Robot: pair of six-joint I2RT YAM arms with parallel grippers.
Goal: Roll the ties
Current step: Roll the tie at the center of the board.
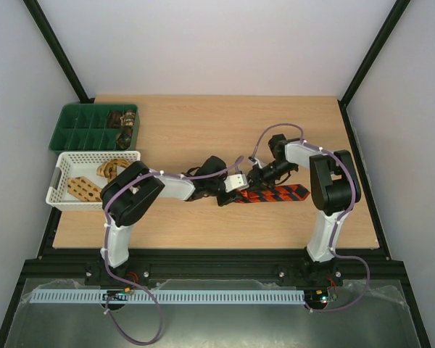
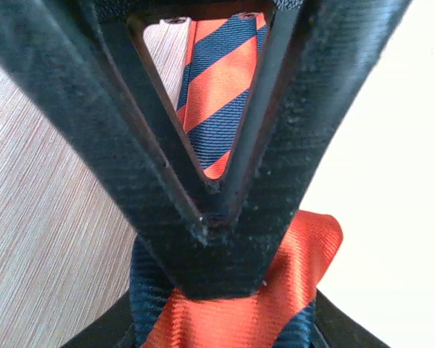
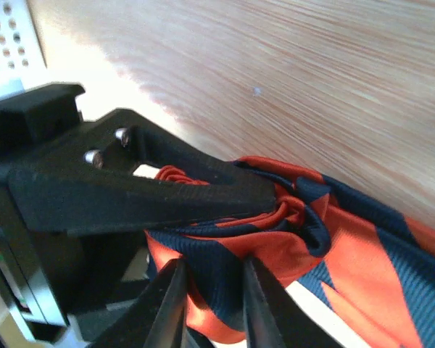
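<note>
A tie (image 1: 284, 193) with red and dark navy diagonal stripes lies on the table right of centre, its left end wound into a loose roll (image 3: 304, 217). My left gripper (image 1: 241, 188) reaches in from the left. Its fingers (image 2: 159, 167) stand apart, one on each side of the roll. My right gripper (image 1: 259, 180) comes from the right. Its jaws (image 3: 212, 286) press both sides of the roll's lower fold, shut on it. Tan patterned ties (image 1: 83, 187) lie in the basket.
A white lattice basket (image 1: 58, 187) stands at the left table edge. Behind it a green compartment tray (image 1: 72, 129) holds brown rolled ties (image 1: 123, 122). Both arms crowd the table's middle, wrists almost touching. Black frame posts stand at the back corners.
</note>
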